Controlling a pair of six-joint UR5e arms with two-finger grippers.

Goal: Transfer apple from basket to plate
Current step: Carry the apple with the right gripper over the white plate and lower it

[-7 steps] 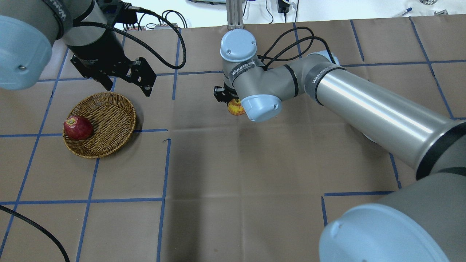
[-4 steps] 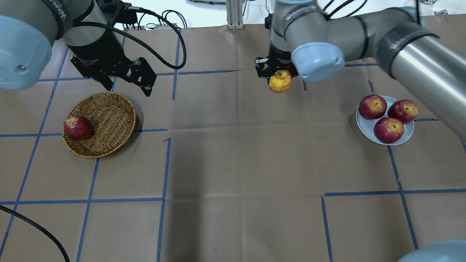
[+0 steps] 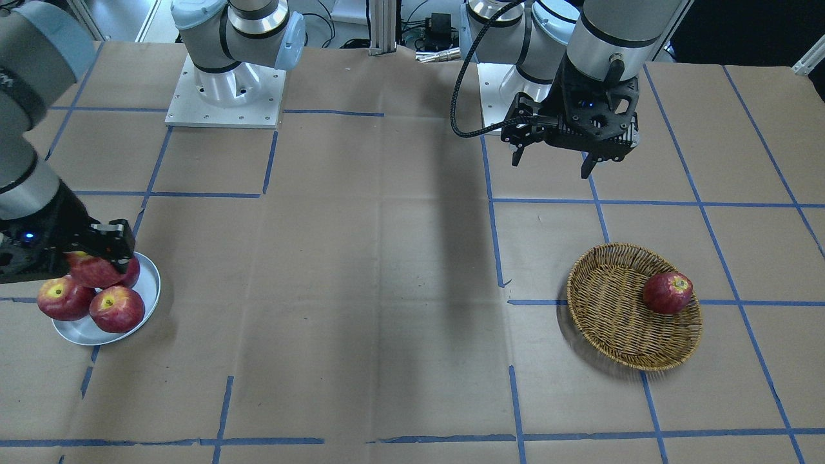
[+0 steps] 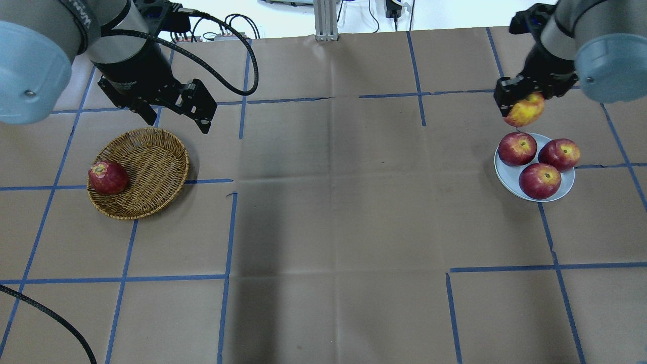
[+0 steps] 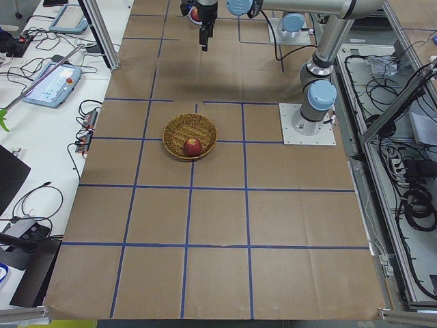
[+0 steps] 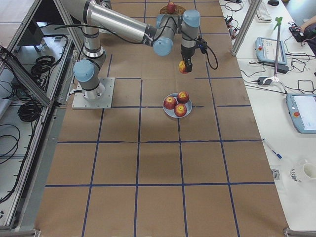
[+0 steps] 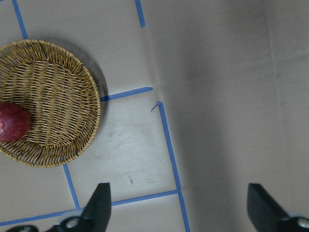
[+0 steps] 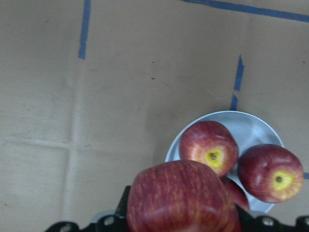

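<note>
Carried rightward since half a second ago, the apple hangs pinched between the right gripper's fingers, above the 12 o'clock rim of the plate. The left gripper hovers spread at 1 o'clock of the basket.

The round shallow basket of tan woven wicker was seen as rough and matt. The round pale grey-white plate was found smooth, with a faint sheen. A waxy gloss was shown by the pinkish-red, yellow-patched apple. Creased matt brown paper was crossed by smooth blue tape lines. The silver tube of the right arm was seen as polished metal.
</note>
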